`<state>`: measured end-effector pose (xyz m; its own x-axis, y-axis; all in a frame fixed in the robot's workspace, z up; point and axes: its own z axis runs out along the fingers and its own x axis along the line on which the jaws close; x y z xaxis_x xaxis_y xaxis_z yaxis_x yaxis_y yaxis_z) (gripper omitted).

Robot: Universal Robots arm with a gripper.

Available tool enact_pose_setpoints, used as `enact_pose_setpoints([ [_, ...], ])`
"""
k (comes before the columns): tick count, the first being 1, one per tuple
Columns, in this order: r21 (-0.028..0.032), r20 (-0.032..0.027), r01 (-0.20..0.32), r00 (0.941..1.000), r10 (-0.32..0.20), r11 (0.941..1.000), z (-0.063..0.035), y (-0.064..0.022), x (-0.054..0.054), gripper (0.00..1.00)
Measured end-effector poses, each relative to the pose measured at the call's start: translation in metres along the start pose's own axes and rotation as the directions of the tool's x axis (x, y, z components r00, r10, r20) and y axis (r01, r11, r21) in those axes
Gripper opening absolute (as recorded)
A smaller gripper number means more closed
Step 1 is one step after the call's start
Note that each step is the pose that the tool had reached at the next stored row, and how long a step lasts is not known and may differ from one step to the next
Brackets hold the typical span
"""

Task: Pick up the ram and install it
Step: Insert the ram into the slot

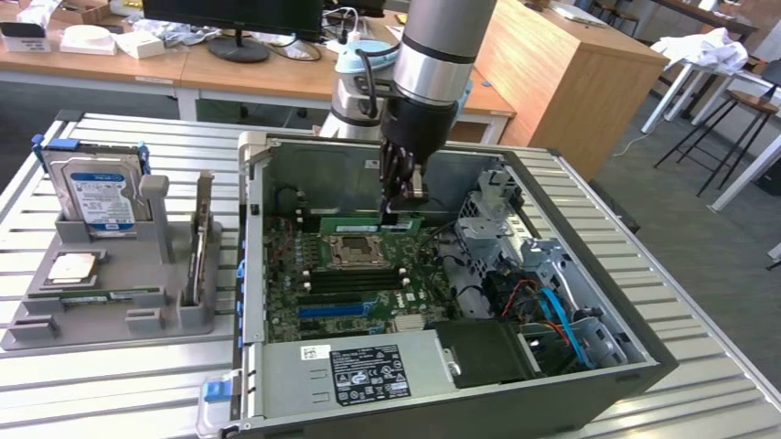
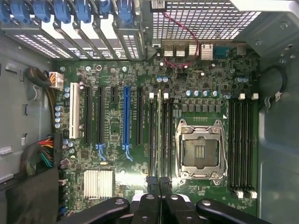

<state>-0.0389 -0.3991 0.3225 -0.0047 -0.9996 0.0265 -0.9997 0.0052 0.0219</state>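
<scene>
Gripping the ram [image 1: 372, 222] [image 2: 160, 135] between pinched-together fingers, the gripper [image 1: 398, 216] [image 2: 159, 183] hangs inside the open computer case [image 1: 329, 178]. The stick is held on edge, above the memory slots on the near side of the processor socket [image 1: 354, 247] [image 2: 201, 149].

Containers:
- The case lies open-side up on the slatted desk [image 1: 123, 375]. It holds the motherboard [image 1: 366, 306] [image 2: 117, 79] and, at the near end, a power supply [image 1: 366, 370] with a black label.
- A grey holder [image 1: 183, 315] sits just beside the case at the exterior view's left. It holds one hard drive [image 1: 98, 197] standing at the far end and one expansion card [image 1: 201, 238] upright on the side nearest the case. One processor chip [image 1: 71, 267] lies flat in it, and a second ram stick [image 1: 98, 295] lies flat near that chip.

Counts:
- Ram sticks: two, one in the gripper and one in the holder.
- Four empty memory slots [image 2: 243, 140] on the socket's near side.
- One long blue expansion slot [image 2: 125, 116] and one white slot [image 2: 74, 116], both empty.
- One finned heatsink [image 2: 99, 183] on the board.
</scene>
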Motion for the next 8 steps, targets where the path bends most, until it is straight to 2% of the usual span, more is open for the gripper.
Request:
enact_pose_setpoints([
  [8, -0.0001, -0.0001, 0.0, 1.0, 0.0, 1.0, 0.0065, -0.0001, -0.0002, 0.11],
])
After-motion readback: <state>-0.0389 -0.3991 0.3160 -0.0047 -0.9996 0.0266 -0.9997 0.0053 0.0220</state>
